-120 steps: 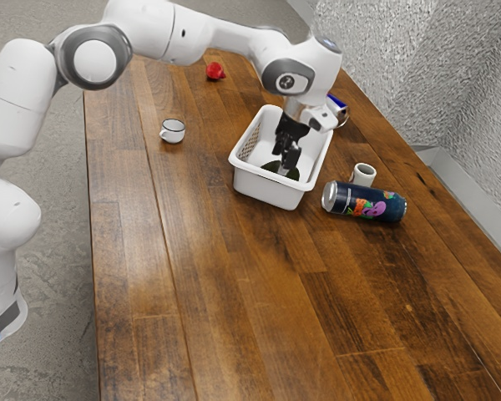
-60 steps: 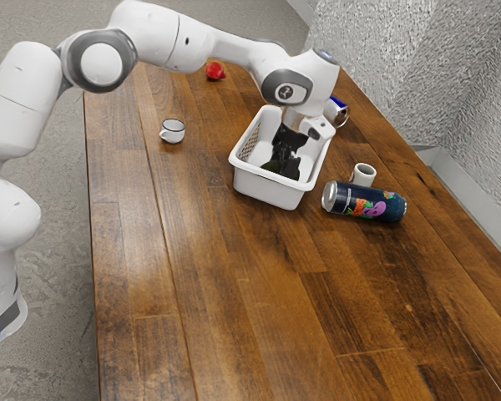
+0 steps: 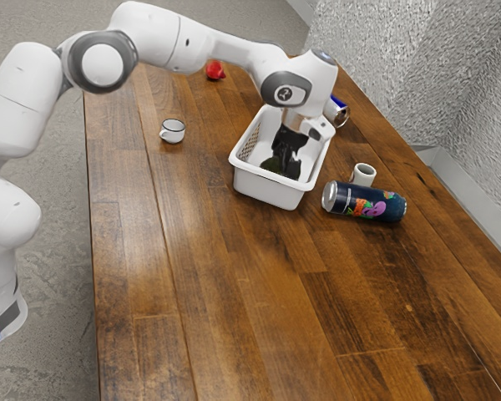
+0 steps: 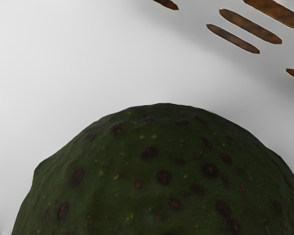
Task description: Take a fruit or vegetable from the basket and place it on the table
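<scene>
Now have the gripper and spotty avocado inside the white basket. Can't tell if pinching or wide.

Soft Light With a Pale Sheen

The exterior view is bright and fairly even. A milky glare lies along the bench at the exterior view's left; the wood deepens towards its right. The claw reads nearly black against the white basket. In the wrist view, the pale basket wall dims to grey around its slots, and the green fruit looks dark, with muted highlights.
</scene>
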{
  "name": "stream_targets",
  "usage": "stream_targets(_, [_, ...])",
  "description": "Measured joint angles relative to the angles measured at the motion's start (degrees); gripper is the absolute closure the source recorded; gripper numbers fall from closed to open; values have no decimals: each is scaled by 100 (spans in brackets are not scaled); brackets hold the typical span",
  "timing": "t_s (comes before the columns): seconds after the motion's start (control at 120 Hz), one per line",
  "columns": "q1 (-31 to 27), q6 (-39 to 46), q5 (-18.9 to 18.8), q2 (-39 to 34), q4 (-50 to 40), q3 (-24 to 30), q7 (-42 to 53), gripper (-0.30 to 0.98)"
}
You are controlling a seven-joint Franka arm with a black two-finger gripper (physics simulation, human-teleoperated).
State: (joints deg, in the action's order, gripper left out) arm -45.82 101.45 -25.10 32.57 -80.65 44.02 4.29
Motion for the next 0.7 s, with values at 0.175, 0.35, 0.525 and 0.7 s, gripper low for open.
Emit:
stream_targets(0.175, [75, -216, 196, -1210, -239, -339, -59, 31])
stream_targets(0.35, [881, -1034, 226, -2240, 115, -349, -181, 31])
stream_targets(0.525, [2136, -1838, -131, -2149, 921, -165, -423, 31])
stream_targets(0.7, [2233, -1868, -483, -1283, 1181, 360, -654, 32])
